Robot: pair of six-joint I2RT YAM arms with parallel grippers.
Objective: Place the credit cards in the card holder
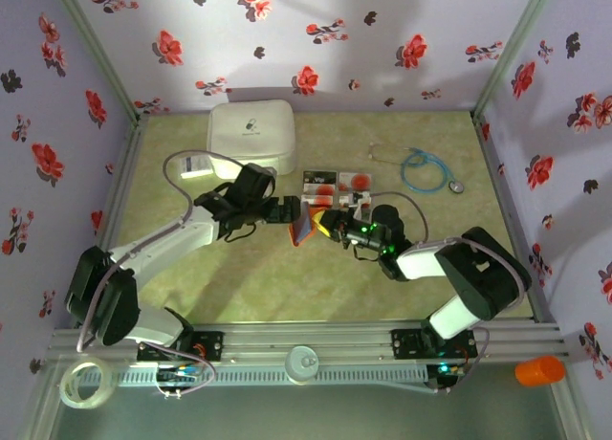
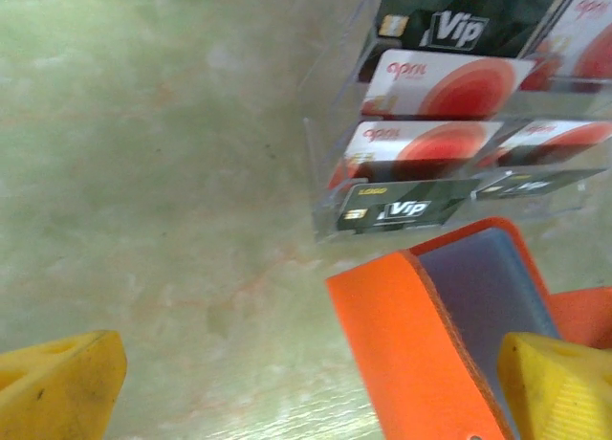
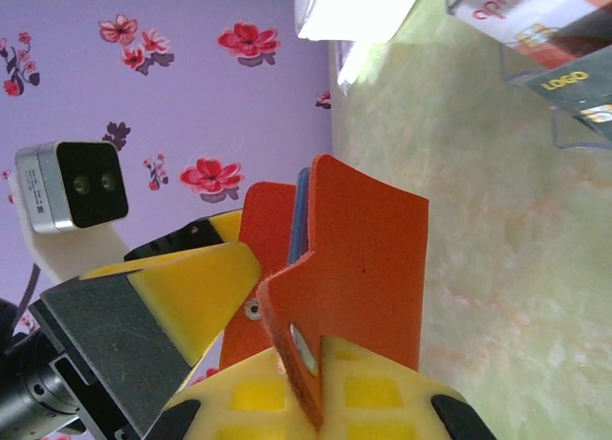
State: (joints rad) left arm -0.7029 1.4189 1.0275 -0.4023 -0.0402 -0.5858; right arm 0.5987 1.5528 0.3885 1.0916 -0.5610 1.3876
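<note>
Card holder held open beside the rack: the right gripper (image 3: 306, 387) is clamped shut on one edge of the small, flat orange-red card holder (image 3: 368, 253). It holds the holder up on edge over the mottled green table (image 1: 249, 277), so the bluish-grey lining gapes toward the left arm. The left gripper (image 2: 306, 402) is spread as wide as it goes and grasps nothing. One of its yellow fingers (image 3: 191, 277) lies against the far flap beside the snap, apparently to steady or spread the wallet, though whether it presses cannot be told. The other finger hangs well apart over bare table. Just beyond the holder, the thin rectangular credit cards (image 2: 440, 81), some black and some white with a red-orange blob, sit slanted in the tiers of a clear plastic display rack (image 2: 320, 187). None is in the holder yet. The holder appears to be presented open near the rack so that a card has only a short trip, and the empty gripper looks the likelier one to fetch it.
</note>
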